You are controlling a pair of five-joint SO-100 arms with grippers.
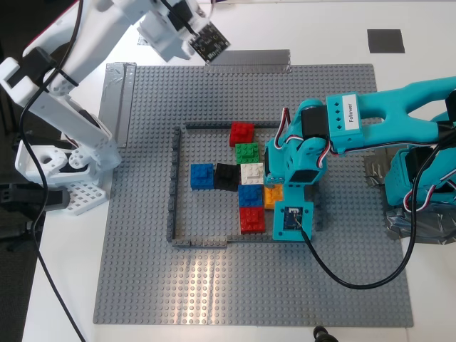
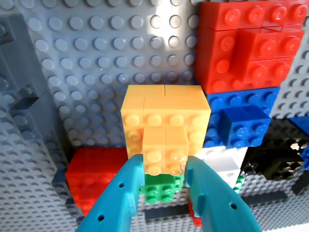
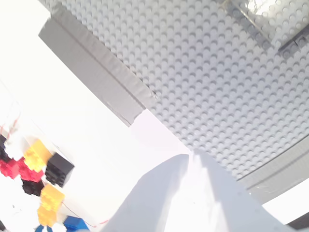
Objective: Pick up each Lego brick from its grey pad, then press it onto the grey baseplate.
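Note:
My first gripper [image 2: 165,164], teal, is shut on the orange brick [image 2: 164,125], one finger on each side. The brick sits on the grey baseplate [image 1: 142,249], inside the dark grey frame [image 1: 173,185], next to a blue brick [image 1: 249,194]; it also shows in the exterior view [image 1: 271,198] under the teal arm [image 1: 313,142]. Red bricks stand at the frame's far side [image 1: 241,133] and near side [image 1: 251,219]. A dark grey pad [image 1: 385,40] lies bare at the far right. My second gripper [image 3: 193,159], white, is shut and empty above the baseplate's far edge.
Green [image 1: 246,152], white [image 1: 251,172], black [image 1: 226,176] and another blue brick [image 1: 201,176] stand inside the frame. A grey tape strip [image 1: 248,58] runs along the baseplate's far edge. Loose bricks [image 3: 43,179] lie on the white table. The white arm's base [image 1: 64,171] stands at the exterior view's left.

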